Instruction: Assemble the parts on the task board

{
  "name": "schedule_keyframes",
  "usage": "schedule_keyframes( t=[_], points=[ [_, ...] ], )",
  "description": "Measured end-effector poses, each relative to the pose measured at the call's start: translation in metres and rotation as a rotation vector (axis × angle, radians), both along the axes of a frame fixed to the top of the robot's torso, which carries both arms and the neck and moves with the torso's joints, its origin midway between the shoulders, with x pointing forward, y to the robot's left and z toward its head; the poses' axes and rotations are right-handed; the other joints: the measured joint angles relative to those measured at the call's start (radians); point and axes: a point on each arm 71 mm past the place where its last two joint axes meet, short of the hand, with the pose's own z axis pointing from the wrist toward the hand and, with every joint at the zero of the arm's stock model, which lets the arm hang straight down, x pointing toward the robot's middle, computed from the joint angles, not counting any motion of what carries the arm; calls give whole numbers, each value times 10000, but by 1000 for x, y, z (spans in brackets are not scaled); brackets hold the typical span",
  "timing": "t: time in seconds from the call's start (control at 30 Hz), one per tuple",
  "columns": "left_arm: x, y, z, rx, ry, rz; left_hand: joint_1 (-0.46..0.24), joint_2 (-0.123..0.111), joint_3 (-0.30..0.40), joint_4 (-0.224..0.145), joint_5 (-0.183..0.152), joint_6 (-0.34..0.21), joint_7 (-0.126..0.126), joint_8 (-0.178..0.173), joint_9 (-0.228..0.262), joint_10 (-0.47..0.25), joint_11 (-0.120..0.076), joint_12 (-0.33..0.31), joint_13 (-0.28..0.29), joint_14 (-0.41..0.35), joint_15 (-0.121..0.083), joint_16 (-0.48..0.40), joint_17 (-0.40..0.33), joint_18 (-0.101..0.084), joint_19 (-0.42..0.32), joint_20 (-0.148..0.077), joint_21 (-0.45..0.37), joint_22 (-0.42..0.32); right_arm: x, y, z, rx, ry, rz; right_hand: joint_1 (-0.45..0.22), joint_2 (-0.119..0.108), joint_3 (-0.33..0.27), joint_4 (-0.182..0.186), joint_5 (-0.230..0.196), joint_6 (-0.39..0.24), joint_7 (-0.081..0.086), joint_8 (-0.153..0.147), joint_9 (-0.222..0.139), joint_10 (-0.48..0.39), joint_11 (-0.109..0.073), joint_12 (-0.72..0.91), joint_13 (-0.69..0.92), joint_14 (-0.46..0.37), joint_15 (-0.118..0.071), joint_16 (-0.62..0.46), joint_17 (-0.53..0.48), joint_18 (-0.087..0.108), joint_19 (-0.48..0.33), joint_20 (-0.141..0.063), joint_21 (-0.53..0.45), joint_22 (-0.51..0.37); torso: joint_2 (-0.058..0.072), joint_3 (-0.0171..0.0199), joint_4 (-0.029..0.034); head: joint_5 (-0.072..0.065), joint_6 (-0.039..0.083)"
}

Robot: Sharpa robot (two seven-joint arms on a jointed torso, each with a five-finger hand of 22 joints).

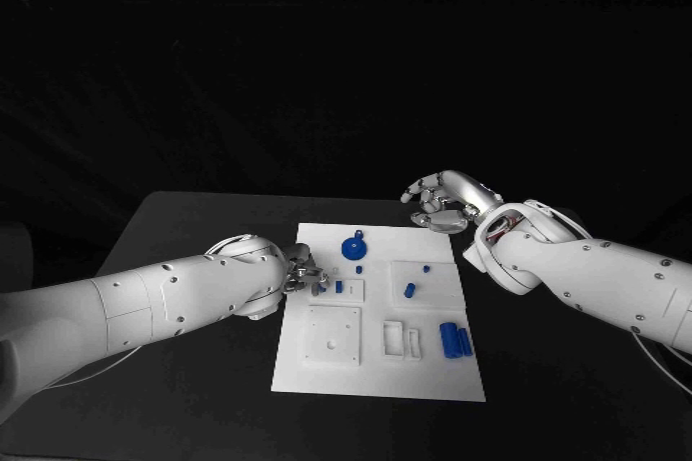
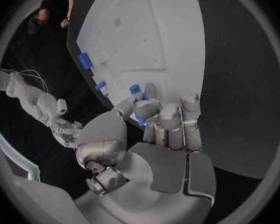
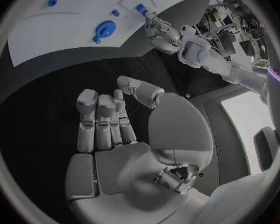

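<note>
White and flat, the task board (image 1: 325,371) lies in the middle of the black table (image 1: 188,231), long side running away from the robot. On it sit the blue parts: a round blue gear (image 1: 353,248) near the far edge, a small blue peg (image 1: 408,290) on a raised white square to its right, and two blue cylinders (image 1: 456,339) lying side by side near the right edge. One more small blue part (image 1: 323,286) sits by the board's left edge, right at the tips of the left hand (image 1: 300,273).

That left hand comes in over the left edge of the board with its fingers (image 2: 170,119) curled together and pointing down onto the plate. In the left wrist view the blue part (image 2: 135,90) shows just past the fingertips, touching or nearly touching them — the thumb and a finger look closed around it, though the contact itself is partly hidden. The right wrist view likewise has the far hand's fingertips meeting a blue piece (image 3: 140,8) at the board's edge.

Off the board, the right hand (image 1: 441,201) hovers above the table just beyond the far right corner, well apart from every part. Its fingers (image 3: 105,119) are loosely bent and spread — nothing lies in the palm.
</note>
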Motion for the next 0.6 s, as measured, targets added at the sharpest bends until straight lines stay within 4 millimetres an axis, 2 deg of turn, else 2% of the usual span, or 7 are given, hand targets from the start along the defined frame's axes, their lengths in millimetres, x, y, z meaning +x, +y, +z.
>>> schedule_keyframes(
  t=[0.07, 0.23, 0.6],
  points=[
    [0, 0, 0, 17, -10, -17, 0, 0, -27, -27, 79, 0, 0, 0, -6, 0, 0, 0, 0, 0, 0, -20, 10, 0, 0, 0, 0, 2, 0, 0, 0, 1, 0, 4, 0, 0, 0, 0, 0, 1, -1, 0, 0, 0, 0, 0, 0, 0, 0, 0, 0, 0, 0, 0, 0, 0, 0, -2, 1, -5, 1],
    [0, 0, 0, 70, -29, -44, 39, -39, -82, -82, 622, 1, 1, 1, -21, 0, 0, 37, 27, 0, 1, -44, 47, 0, 0, 0, 0, 1, 0, 0, 0, 2, 1, 9, 0, 0, 0, 0, 0, 2, -2, 0, 1, 0, 0, 0, 1, 0, 0, 0, 0, 0, 0, 0, 0, 0, 0, -7, 2, -6, 1],
    [0, 2, 0, 153, -24, -31, 39, -39, -110, -110, 910, 6, 6, -1, -36, 1, -1, 75, 53, 33, 39, -45, 72, -1, -1, 0, 0, 0, 0, 1, 0, 2, 2, 10, 0, 0, 0, 0, 39, 20, -16, 0, 2, 0, 0, -1, 1, 0, 0, 0, 0, -1, 0, 1, 0, 0, 0, -11, 4, 2, -3]
  ],
)
